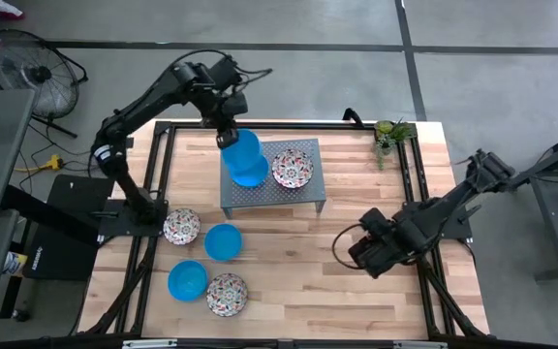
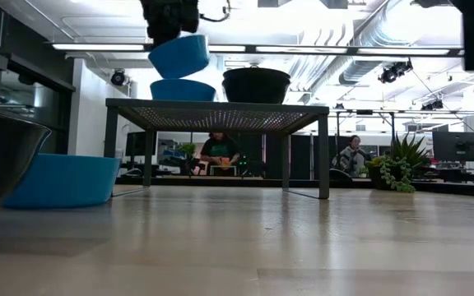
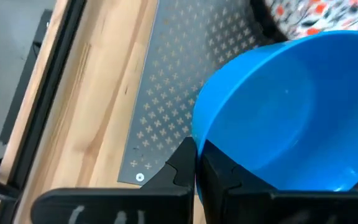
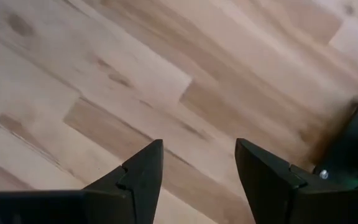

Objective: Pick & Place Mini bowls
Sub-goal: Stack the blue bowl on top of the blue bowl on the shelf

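Left gripper (image 1: pixel 227 139) jaws shut on blue bowl (image 1: pixel 243 153) rim, tilted over stand (image 1: pixel 303 194) left edge. Right gripper (image 4: pixel 194 168) jaws part open, empty. We judge bowl light, stiff, slippery; rim pinch best.

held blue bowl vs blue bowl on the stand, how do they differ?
The held blue bowl hangs tilted in the left tool, pinched at its rim; the blue bowl on the stand sits level and untouched. The held one is in the air directly above the seated one. Both look the same plain blue and similar in size.
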